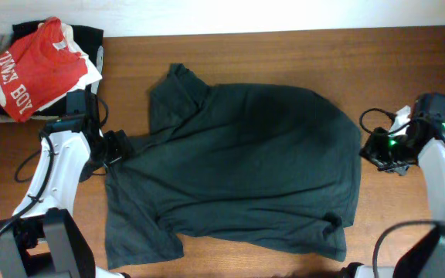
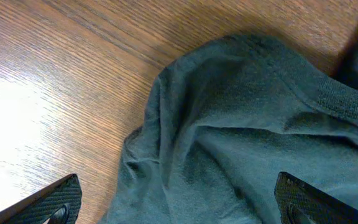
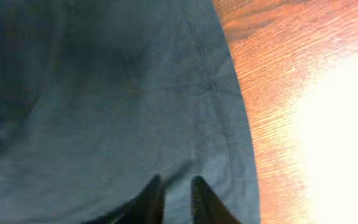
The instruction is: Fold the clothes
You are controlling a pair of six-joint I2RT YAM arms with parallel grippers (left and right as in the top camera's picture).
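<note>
The clothes (image 1: 246,162), a dark short-sleeved T-shirt, lie spread over the middle of the wooden table (image 1: 284,54), with a sleeve bunched at the left and the lower left corner rumpled. My left gripper (image 1: 118,147) is at the shirt's left edge. Seen from the left wrist, that gripper (image 2: 178,186) stands open, its fingers wide apart over a wrinkled fold of the shirt (image 2: 241,112). My right gripper (image 1: 369,147) is at the shirt's right edge. In the right wrist view it (image 3: 176,186) is nearly closed, with nothing between its fingers.
A red shirt (image 1: 33,66) with white lettering lies on a small pile of other garments at the table's far left corner. Bare wood shows along the back, and to the left and right of the shirt.
</note>
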